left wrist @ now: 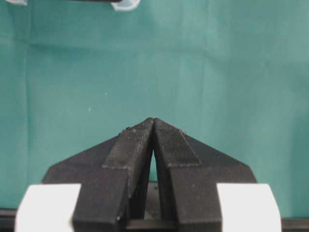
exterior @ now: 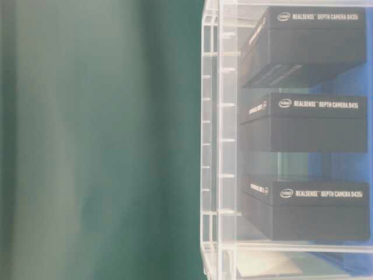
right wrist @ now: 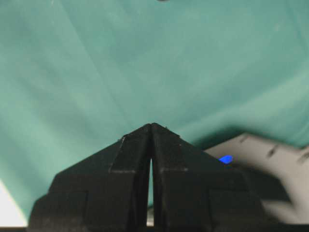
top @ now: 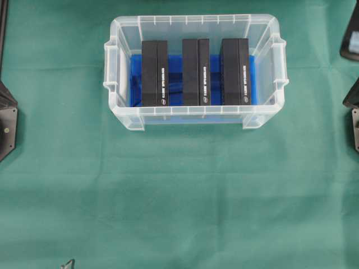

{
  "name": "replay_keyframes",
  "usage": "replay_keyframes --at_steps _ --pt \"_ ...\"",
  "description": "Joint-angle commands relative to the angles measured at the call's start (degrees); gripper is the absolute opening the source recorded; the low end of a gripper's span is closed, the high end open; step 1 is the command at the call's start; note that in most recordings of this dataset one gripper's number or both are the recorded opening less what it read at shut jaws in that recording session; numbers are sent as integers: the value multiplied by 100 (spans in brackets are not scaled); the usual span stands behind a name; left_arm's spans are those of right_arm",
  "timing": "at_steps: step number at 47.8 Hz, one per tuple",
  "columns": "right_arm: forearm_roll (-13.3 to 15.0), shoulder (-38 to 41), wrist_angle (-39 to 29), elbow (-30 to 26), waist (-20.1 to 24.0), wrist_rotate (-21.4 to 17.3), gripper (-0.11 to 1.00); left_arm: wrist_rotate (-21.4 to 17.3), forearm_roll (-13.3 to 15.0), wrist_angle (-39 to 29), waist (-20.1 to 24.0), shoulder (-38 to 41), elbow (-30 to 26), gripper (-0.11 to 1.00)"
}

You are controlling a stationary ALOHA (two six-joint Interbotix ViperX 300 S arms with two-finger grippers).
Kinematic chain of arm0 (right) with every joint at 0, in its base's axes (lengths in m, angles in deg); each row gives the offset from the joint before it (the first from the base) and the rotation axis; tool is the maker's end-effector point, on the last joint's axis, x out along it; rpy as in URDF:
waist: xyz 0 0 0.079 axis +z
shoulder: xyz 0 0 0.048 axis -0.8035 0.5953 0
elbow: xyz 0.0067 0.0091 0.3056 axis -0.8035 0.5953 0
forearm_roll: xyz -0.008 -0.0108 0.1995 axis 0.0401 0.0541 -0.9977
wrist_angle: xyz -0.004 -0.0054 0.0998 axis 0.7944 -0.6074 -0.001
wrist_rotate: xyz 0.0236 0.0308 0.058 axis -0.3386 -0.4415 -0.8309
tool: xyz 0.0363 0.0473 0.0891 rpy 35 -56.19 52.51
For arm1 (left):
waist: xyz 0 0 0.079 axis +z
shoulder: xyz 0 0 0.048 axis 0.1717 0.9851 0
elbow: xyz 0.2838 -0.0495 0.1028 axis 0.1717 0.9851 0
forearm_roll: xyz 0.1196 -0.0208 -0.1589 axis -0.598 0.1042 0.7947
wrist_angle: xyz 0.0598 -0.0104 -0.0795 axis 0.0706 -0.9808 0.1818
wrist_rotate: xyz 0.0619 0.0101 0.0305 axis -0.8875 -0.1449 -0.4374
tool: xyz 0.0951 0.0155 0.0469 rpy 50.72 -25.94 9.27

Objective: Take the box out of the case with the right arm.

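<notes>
- Right claw [right wrist: 150, 126] clenched on nothing above my green desk [top: 179, 196], case [right wrist: 270, 154] just beside it.
- Three boxes untouched inside; nearest box [top: 235, 72] awaits lifting.

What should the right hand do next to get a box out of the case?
Probably open the right hand and swing it toward the case. Its jaws are closed tip to tip over bare green cloth, holding nothing, and all three black boxes stand upright inside the case, the rightmost box nearest that arm. It needs open jaws before descending onto it.
</notes>
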Motion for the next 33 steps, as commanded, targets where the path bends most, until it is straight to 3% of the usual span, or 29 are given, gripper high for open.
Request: replay_keyframes --at_steps 1,4,9,17,22,33 --pt "26 79 -18 -193 -9 -738 0 9 -18 18 -18 26 -149 0" --pt "26 132 -70 -229 -35 -1600 0 9 -18 18 -18 26 -149 0" --pt "70 149 -229 -246 -35 -2725 0 9 -18 18 -18 35 -149 0" --pt "123 149 -571 -246 -35 -3990 0 9 -9 18 -18 35 -167 0" --pt "132 176 -677 -255 -35 -4228 0 9 -9 18 -18 35 -185 0" --pt "149 237 -703 -290 -35 -4236 0 9 -9 9 -26 35 -185 0"
